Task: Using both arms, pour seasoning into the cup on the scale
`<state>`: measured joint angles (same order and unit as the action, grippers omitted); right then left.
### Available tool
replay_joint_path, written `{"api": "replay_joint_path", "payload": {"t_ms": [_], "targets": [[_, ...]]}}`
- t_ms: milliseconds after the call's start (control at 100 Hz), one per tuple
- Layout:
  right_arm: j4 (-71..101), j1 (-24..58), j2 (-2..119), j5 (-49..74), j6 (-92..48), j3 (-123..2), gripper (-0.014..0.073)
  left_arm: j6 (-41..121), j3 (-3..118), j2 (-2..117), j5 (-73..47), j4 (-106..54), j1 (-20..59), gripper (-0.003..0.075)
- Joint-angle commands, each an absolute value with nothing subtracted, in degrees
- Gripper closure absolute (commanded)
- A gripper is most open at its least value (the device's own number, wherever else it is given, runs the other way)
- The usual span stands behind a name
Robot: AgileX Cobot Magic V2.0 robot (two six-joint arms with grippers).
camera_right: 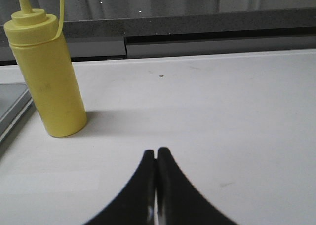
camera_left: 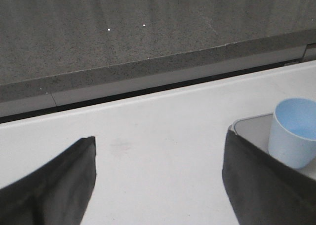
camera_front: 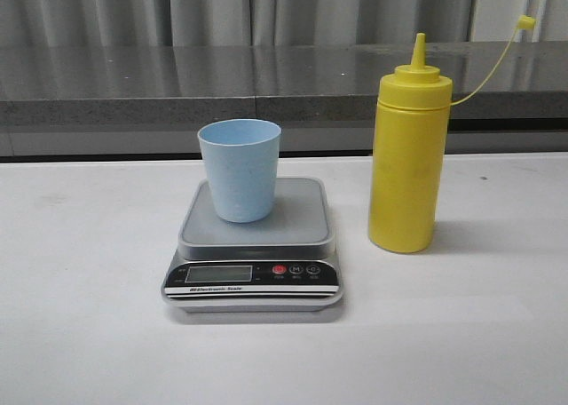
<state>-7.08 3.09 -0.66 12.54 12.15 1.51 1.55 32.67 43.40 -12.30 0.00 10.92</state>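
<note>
The cup (camera_front: 239, 169) stands on the scale (camera_front: 254, 250), bottle (camera_front: 407, 161) at its three o'clock; left pincer (camera_left: 158, 178) apart, right pincer (camera_right: 156, 158) together, both empty.

A white tabletop (camera_front: 89, 334) spreads beneath everything, with a small dark speck (camera_right: 162, 76) on it. Along its far edge runs a dark grey speckled stone ledge (camera_front: 133, 85), with a black gap under it. Behind the ledge hang pale grey pleated curtains (camera_front: 213, 10).

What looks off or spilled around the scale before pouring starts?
Nothing stands out. The pale blue plastic cup stands upright on the grey digital scale; the tall yellow squeeze bottle stands upright beside it, uncapped. No spills show.
</note>
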Motion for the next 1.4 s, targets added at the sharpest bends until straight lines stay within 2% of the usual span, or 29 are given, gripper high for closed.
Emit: {"api": "replay_joint_path", "payload": {"t_ms": [0,230,300,390,650,1150,1390], "targets": [[-7.3,2.8,-1.8,7.8,11.8,0.6,0.0662,1.6,29.6,37.1,-6.8,0.0,10.9,0.0207],[-7.3,2.8,-1.8,7.8,11.8,0.6,0.0662,1.6,22.9,24.3,-7.0,0.0,10.9,0.0209],[-7.3,2.8,-1.8,7.8,11.8,0.6,0.0662,1.6,22.1,22.3,-7.1,0.0,10.9,0.0236],[-7.3,2.8,-1.8,7.8,11.8,0.6,0.0662,1.6,22.1,21.2,-7.5,0.0,10.9,0.0333],[-7.3,2.8,-1.8,7.8,11.8,0.6,0.0662,1.6,22.1,21.2,-7.6,0.0,10.9,0.0739],[-7.3,2.8,-1.8,7.7,11.8,0.6,0.0662,1.6,22.1,21.2,-8.1,0.0,10.9,0.0740],[-7.4,2.8,-1.7,-2.1,11.8,0.5,0.0662,1.6,22.1,21.2,-8.1,0.0,10.9,0.0740]]}}
